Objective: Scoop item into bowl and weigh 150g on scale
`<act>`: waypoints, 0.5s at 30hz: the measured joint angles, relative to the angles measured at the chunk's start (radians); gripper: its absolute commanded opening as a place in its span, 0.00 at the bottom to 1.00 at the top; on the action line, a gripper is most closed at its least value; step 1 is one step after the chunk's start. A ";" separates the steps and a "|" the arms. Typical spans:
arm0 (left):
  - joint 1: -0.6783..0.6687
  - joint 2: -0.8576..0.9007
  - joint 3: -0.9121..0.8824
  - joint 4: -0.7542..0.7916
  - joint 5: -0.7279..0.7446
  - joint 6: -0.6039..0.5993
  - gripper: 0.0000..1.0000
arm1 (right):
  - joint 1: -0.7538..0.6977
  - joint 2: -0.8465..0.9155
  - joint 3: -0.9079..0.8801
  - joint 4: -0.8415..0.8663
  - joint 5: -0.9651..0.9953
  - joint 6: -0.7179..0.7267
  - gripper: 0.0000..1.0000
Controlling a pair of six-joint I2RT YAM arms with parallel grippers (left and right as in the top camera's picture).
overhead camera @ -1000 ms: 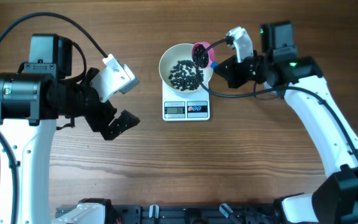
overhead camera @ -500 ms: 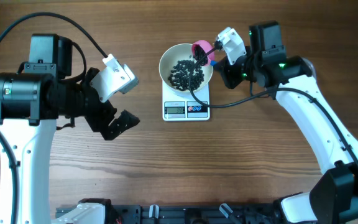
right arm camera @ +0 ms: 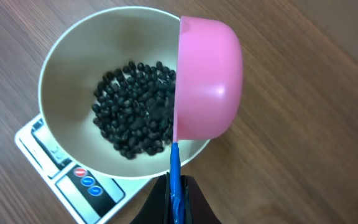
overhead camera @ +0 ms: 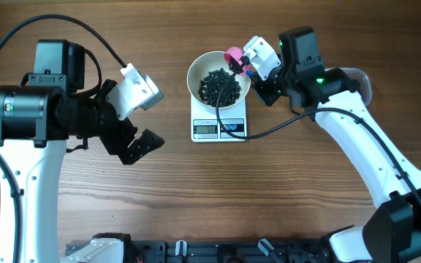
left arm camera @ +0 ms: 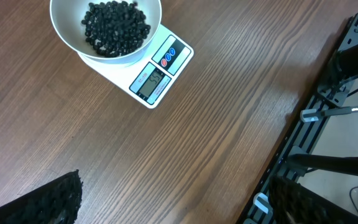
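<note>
The white bowl [overhead camera: 194, 69] stands on the small white scale [overhead camera: 219, 128] at the back middle of the table. A dark heap of the item [overhead camera: 218, 84] lies in it. My right gripper [overhead camera: 250, 67] is shut on the blue handle [right arm camera: 174, 177] of a pink scoop [right arm camera: 207, 87]. That scoop is turned on its side over the bowl's right rim, its mouth facing the heap [right arm camera: 135, 118]. My left gripper [overhead camera: 139, 146] hangs open and empty over bare wood left of the scale [left arm camera: 157, 78]. It is well clear of the bowl [left arm camera: 61, 25].
A black cable [overhead camera: 269, 130] from the right arm loops over the scale's front and up across the bowl. A black rail [overhead camera: 218, 252] runs along the table's front edge, also seen as the rail [left arm camera: 328, 106] in the left wrist view.
My right arm has rolled the scoop further onto its side over the bowl; the beads it held are gone from it. The left arm has not moved.
</note>
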 measured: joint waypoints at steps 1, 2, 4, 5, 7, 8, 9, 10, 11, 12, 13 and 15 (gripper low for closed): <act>0.000 0.000 0.000 0.000 0.000 0.000 1.00 | 0.007 0.000 0.000 0.000 0.013 -0.013 0.04; 0.000 0.000 0.000 0.000 0.000 0.000 1.00 | 0.013 0.000 0.000 0.001 0.023 -0.025 0.04; 0.000 0.000 0.000 0.000 0.000 0.000 1.00 | 0.027 0.000 0.000 0.003 0.045 -0.055 0.04; 0.000 0.000 0.000 0.000 0.000 0.000 1.00 | 0.035 0.000 0.000 0.006 0.058 -0.071 0.04; 0.000 0.000 0.000 0.000 0.000 0.000 1.00 | 0.046 0.000 0.000 0.018 0.081 -0.091 0.04; 0.000 0.000 0.000 0.000 0.000 0.000 1.00 | 0.049 0.000 0.000 0.027 0.091 -0.098 0.04; 0.000 0.000 0.000 0.000 0.000 0.000 1.00 | 0.050 0.000 0.000 0.040 0.101 -0.106 0.04; 0.000 0.000 0.000 0.000 0.000 0.000 1.00 | 0.050 0.000 0.000 0.047 0.107 -0.109 0.04; 0.000 0.000 0.000 0.000 0.000 0.000 1.00 | 0.050 0.000 0.000 0.054 0.114 -0.113 0.04; 0.000 0.000 0.000 0.000 0.000 0.000 1.00 | 0.050 0.000 0.000 0.058 0.119 -0.114 0.04; 0.000 0.000 0.000 0.000 0.000 0.000 1.00 | 0.050 0.000 0.000 0.059 0.122 -0.116 0.04; 0.000 0.000 0.000 0.000 0.000 0.000 1.00 | 0.050 0.000 0.000 0.059 0.126 -0.116 0.04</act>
